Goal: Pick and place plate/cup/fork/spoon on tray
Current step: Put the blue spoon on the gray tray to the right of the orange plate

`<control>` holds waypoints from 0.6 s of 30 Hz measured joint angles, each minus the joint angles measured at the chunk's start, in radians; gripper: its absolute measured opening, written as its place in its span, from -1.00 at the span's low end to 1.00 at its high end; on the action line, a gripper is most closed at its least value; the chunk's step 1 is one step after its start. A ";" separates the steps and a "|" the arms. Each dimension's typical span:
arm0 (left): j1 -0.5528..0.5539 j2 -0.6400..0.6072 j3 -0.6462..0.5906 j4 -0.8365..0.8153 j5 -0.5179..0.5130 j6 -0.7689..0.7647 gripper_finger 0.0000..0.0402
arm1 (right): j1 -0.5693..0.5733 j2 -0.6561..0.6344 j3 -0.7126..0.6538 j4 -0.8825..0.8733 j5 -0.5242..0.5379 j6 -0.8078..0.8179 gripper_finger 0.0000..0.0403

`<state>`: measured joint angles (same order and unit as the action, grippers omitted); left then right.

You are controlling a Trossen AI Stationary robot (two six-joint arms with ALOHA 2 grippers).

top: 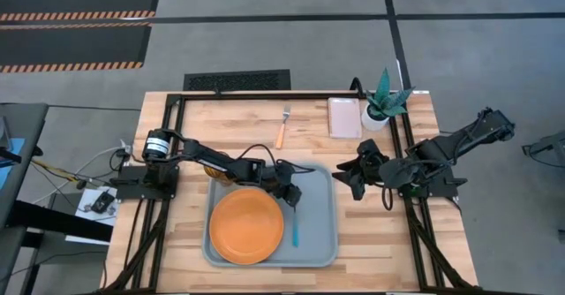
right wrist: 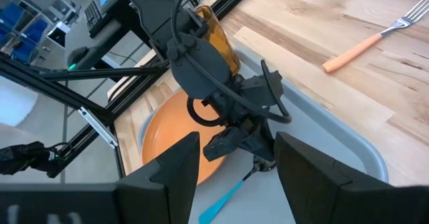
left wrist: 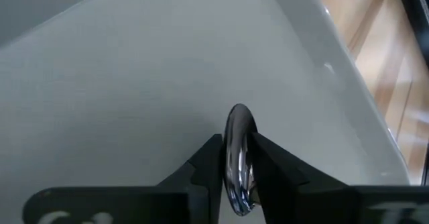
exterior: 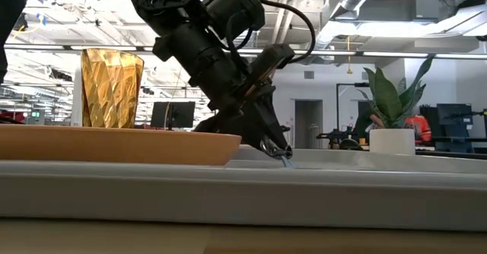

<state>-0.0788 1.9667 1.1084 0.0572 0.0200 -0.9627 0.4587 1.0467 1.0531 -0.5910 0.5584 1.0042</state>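
Spoon [left wrist: 239,158] edge-up (left hand [left wrist: 234,158] pinching)

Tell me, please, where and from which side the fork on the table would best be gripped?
Grip the fork across its orange handle, coming straight down from above. It lies flat and alone on the bare wood beyond the tray, and the handle looks thicker than the thin tines, so it should give the jaws the surer hold.

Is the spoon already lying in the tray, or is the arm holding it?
Both: the left gripper is shut on the spoon at its bowl, with the teal handle down on the tray beside the plate.
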 joint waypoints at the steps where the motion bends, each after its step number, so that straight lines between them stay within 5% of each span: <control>1: 0.000 0.000 0.000 -0.005 0.000 0.000 -0.66 | 0.000 0.000 0.000 0.000 0.000 0.000 0.06; 18: 0.003 0.000 0.000 -0.019 0.021 0.018 -0.02 | 0.000 0.000 0.000 0.000 0.000 0.000 0.06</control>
<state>-0.0757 1.9663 1.1080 0.0383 0.0413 -0.9449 0.4587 1.0466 1.0531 -0.5907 0.5583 1.0039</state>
